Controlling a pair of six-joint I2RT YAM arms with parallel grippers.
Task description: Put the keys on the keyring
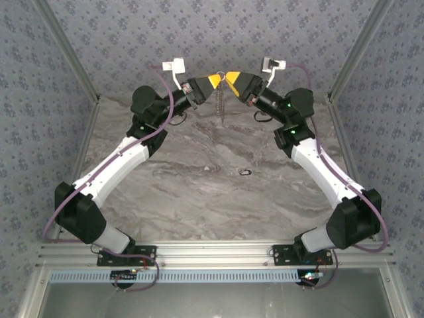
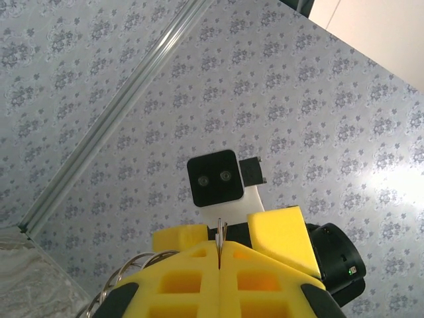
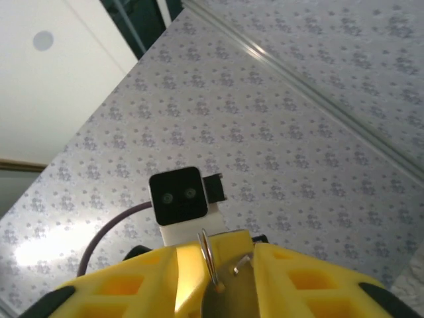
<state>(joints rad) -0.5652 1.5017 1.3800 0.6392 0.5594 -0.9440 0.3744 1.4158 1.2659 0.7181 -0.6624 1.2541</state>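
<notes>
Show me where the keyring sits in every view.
Top external: keyring hangs top centre, where left gripper and right gripper meet.
Left wrist: keyring bottom centre, edge-on, pinched in the shut left gripper.
Right wrist: keyring bottom centre, a loop between the right gripper's parted fingers.
Shared landmark: patterned wall behind.

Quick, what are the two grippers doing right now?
Left gripper: closed, pinching the keyring.
Right gripper: open, the keyring sits loose between its jaws.
</notes>
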